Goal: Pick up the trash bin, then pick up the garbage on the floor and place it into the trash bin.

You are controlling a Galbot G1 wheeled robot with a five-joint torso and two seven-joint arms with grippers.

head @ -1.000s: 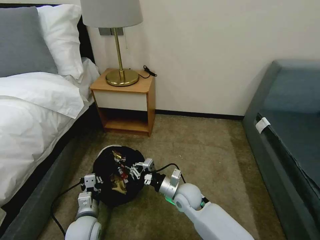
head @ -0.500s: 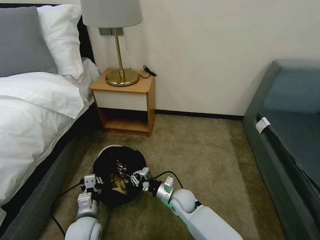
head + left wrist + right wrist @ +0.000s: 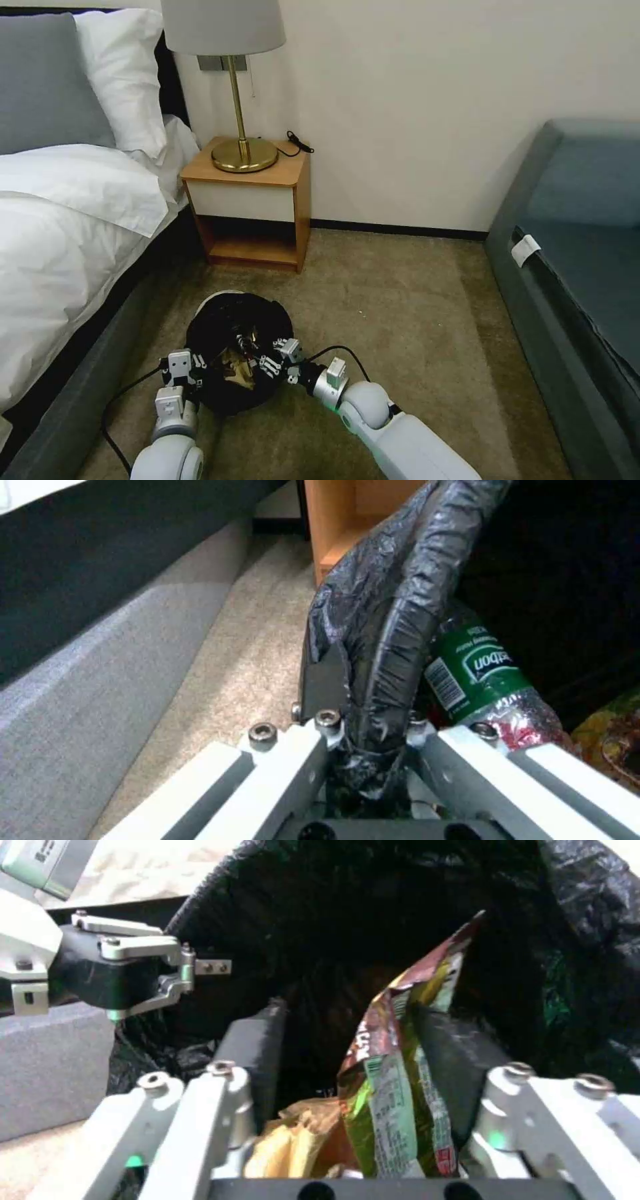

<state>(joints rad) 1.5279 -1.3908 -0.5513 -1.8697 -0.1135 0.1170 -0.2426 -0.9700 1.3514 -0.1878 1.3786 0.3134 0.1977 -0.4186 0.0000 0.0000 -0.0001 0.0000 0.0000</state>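
Head view: right gripper [image 3: 275, 357] has pulled back toward the robot over the last sec and dropped lower, staying at the right rim of the trash bin [image 3: 238, 351], tips still inside the mouth. Left gripper [image 3: 181, 367] hasn't shifted; it stays clamped on the bin's near-left rim, w/ the black liner [image 3: 387, 610] pinched between its fingers in the left wrist view. Bin itself sits where it was on the carpet [image 3: 413, 320]. Right wrist view shows the fingers [image 3: 257, 1050] spread apart, w/ a snack packet [image 3: 393, 1060] standing loose between them and a crumpled brown/yellow piece [image 3: 300, 1145] below, just under the gripper. Packet looks released rather than gripped, so I'd judge the drop is done and the arm is backing out. No litter visible on the carpet around the bin, so the task prob. sits near its end. Writing: bottle [image 3: 487, 680] lying inside the liner, right beside the left gripper's finger, has a green label w/ a barcode and white lettering seen upside down, roughly "…tbon"; can't read the full brand. Packet has small print and a red patch near its lower end, too fine to read.
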